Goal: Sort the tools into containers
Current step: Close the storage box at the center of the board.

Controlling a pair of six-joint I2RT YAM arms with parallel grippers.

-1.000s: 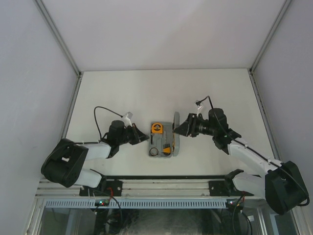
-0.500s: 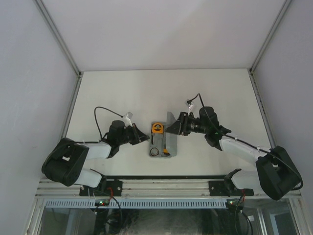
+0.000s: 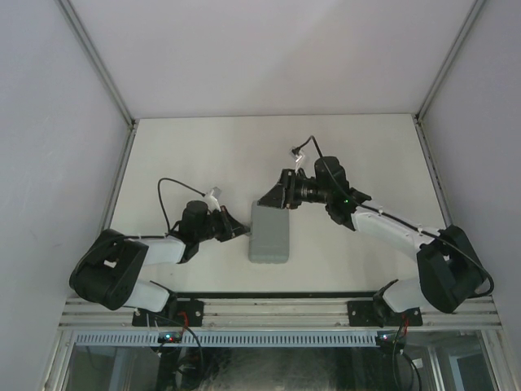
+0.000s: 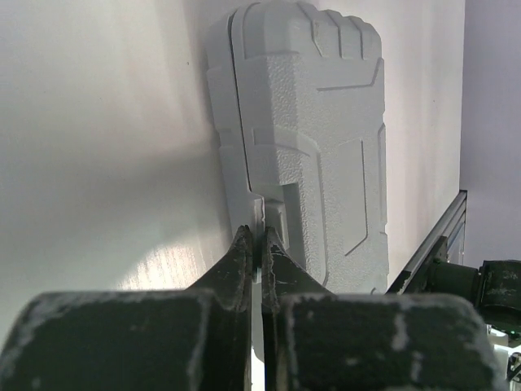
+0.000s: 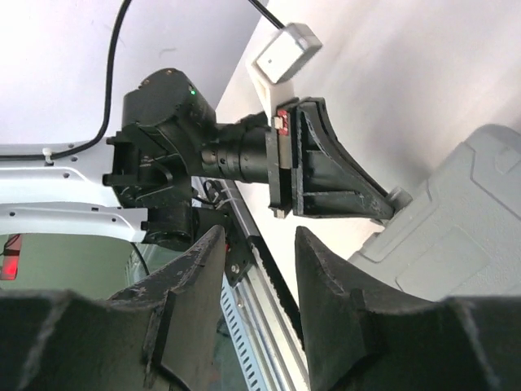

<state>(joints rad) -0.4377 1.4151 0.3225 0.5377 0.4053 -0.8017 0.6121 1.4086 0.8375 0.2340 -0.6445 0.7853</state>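
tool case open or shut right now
Shut. The tool case lies flat with its lid down; the top view shows only its grey outside, and the left wrist view shows both halves meeting at the seam.

Your right gripper [image 5: 259, 240] gapes empty; beyond it the left gripper [image 5: 389, 208] pinches the grey case [image 5: 468, 216] by its edge.
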